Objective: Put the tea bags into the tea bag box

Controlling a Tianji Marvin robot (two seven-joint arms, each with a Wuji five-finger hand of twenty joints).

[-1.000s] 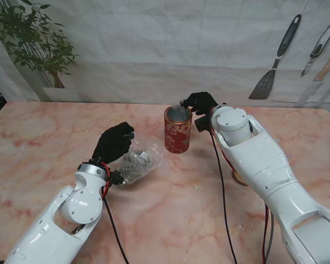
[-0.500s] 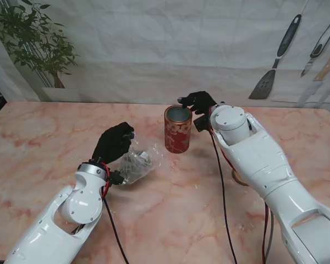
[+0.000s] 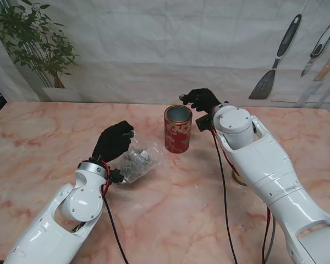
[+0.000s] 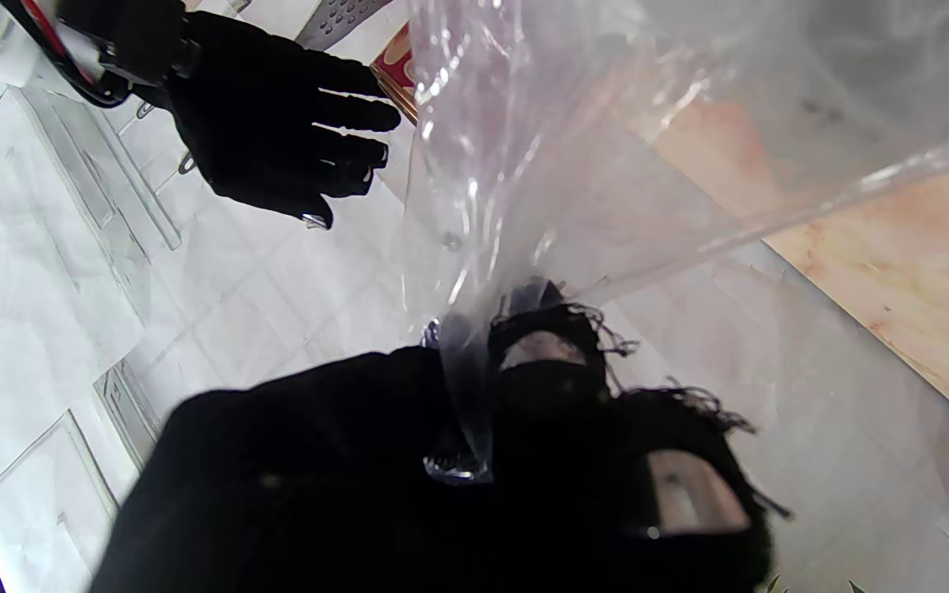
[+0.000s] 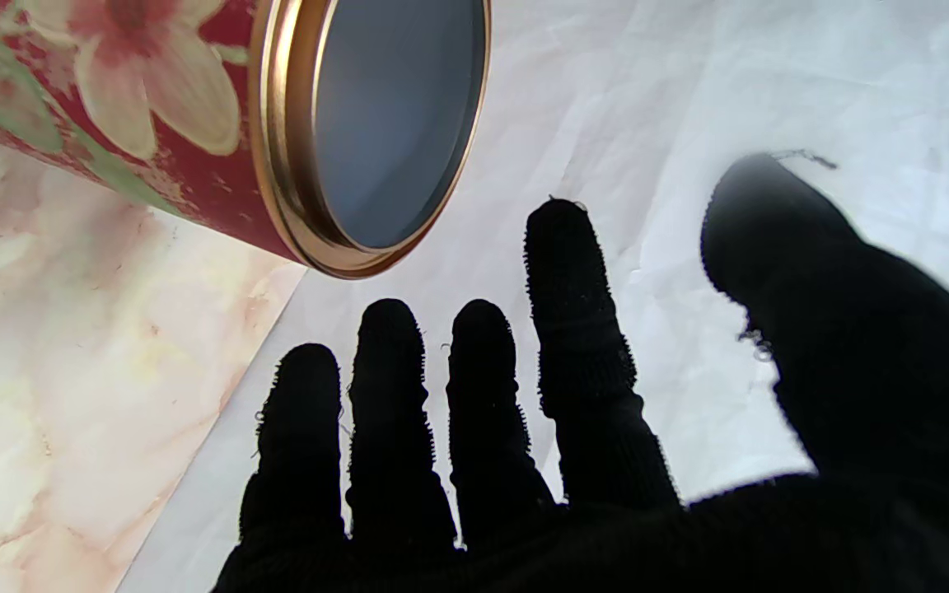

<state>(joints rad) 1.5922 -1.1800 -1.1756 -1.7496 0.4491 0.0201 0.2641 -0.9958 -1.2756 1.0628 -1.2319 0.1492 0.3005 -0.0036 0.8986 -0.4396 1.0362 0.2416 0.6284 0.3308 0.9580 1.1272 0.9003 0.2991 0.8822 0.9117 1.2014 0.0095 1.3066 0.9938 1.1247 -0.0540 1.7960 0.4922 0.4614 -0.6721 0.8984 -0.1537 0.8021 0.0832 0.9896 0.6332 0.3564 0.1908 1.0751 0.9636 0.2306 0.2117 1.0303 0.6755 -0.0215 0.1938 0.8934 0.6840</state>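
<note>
The box stands open at the frame's centre on the counter. The left hand pinches the bag just left of it. The right hand, fingers spread and empty, hovers behind the box. Whether tea bags are inside is unclear; filling seems unfinished.

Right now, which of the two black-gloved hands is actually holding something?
The left hand: its fingers pinch the crinkled clear plastic bag. The right hand hovers beside the red floral tin, fingers spread and empty.

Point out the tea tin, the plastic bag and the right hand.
tea tin [image 3: 177,135]: stand view, red flowered side wall.
plastic bag [image 3: 137,163]: stand view, crumpled middle, beside the left hand [image 3: 114,141].
right hand [image 3: 201,99]: stand view, back of the black glove.
</note>
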